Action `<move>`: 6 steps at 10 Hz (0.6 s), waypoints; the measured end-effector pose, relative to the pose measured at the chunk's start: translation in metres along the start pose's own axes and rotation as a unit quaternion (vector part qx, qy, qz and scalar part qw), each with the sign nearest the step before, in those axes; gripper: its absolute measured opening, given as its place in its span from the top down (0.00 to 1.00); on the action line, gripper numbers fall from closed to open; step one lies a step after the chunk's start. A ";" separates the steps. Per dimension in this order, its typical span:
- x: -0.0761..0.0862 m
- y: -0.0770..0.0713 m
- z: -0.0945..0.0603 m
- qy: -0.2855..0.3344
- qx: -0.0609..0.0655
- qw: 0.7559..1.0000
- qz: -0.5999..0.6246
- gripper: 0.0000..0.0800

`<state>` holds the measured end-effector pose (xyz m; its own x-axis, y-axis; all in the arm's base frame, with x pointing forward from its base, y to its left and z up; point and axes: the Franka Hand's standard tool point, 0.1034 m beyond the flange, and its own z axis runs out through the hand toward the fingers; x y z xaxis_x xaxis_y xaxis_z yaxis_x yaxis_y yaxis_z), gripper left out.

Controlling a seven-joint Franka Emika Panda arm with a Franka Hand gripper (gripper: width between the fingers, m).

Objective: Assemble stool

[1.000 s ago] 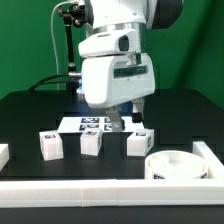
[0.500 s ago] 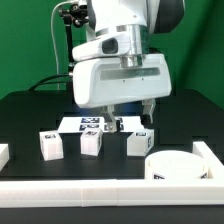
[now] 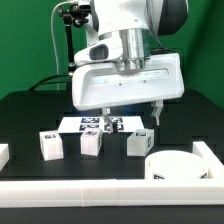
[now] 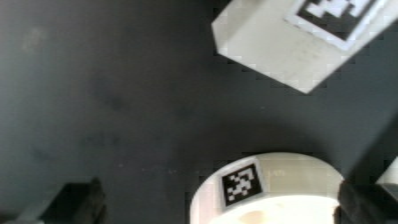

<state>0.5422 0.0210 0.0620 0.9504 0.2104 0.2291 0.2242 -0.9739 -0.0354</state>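
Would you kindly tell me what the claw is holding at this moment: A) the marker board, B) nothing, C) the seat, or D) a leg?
B: the claw hangs open with nothing between its fingers, while all three legs and the seat rest on the table.
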 end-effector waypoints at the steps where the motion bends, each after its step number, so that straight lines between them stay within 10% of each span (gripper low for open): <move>1: 0.000 0.000 0.000 0.000 0.001 0.999 0.033 0.19; 6: -0.003 -0.004 0.001 -0.003 0.009 0.965 0.262 0.19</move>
<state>0.5386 0.0242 0.0602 0.9351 -0.3110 0.1701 -0.2849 -0.9449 -0.1612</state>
